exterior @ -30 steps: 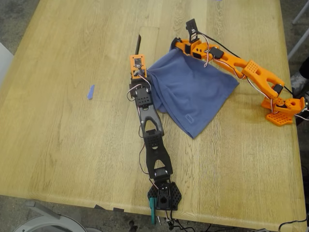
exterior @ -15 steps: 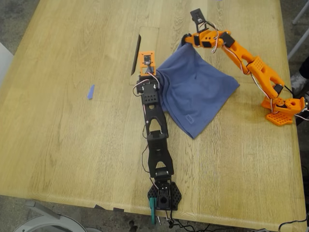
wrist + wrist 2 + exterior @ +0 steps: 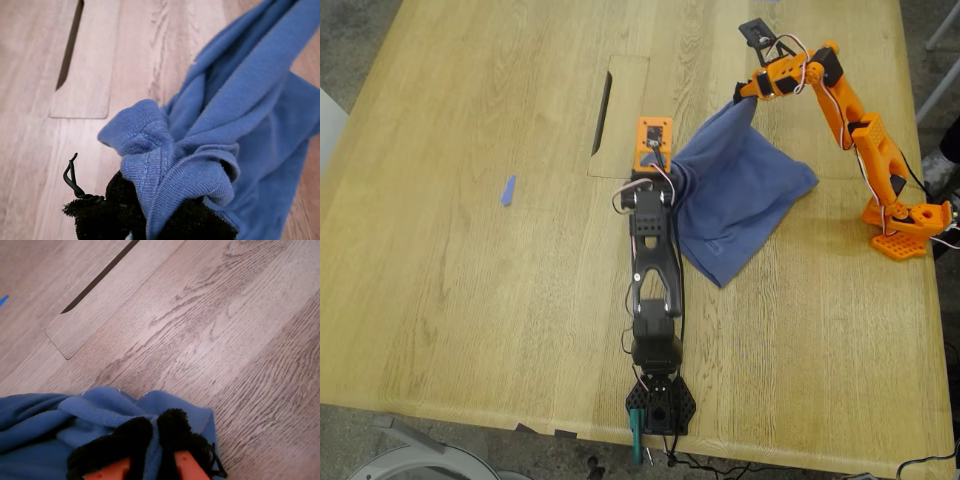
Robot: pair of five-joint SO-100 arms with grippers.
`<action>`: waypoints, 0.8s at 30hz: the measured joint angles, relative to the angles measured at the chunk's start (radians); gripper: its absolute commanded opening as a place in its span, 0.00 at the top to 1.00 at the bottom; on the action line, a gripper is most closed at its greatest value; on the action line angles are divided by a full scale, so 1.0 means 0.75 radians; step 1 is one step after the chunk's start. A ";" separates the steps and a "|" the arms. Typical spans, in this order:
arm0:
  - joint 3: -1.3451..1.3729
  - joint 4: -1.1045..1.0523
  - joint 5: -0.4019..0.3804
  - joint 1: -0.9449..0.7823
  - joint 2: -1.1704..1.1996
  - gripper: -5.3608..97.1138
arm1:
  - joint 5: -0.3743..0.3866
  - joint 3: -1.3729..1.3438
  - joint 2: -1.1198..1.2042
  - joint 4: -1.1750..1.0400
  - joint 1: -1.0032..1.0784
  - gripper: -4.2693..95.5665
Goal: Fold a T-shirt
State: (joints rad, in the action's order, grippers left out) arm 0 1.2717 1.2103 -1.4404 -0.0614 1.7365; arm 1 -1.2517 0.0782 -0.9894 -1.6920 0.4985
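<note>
My first gripper [image 3: 150, 220] is clamped on a bunched hem of the T-shirt [image 3: 740, 200], which hangs away from it toward my second gripper [image 3: 155, 450]. That one pinches another edge, probably a corner, lifted above the table [image 3: 470, 300].

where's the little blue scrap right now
The blue scrap lies alone on the table toward the exterior view's left, well apart from the T-shirt.

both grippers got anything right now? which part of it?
Both are shut on the T-shirt: my first gripper on a bunched hemmed edge, my second gripper on a fold of its edge. Which hem or corner, I can't tell.
</note>
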 measured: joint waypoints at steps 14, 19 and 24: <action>0.612 -0.172 -0.025 0.229 0.425 0.95 | 0.027 -1.336 -0.834 0.084 -0.115 0.95; 0.732 -0.276 -0.029 0.292 0.456 0.95 | 0.027 -1.955 -1.205 0.274 -0.151 0.95; 0.841 -0.368 -0.029 0.391 0.509 0.95 | 0.027 -2.358 -1.497 0.342 -0.174 0.95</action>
State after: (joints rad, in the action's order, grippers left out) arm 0 1.9021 0.9342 -1.4619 0.2316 2.1184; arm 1 -1.2318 -1.6904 -2.1123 -1.4358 0.3682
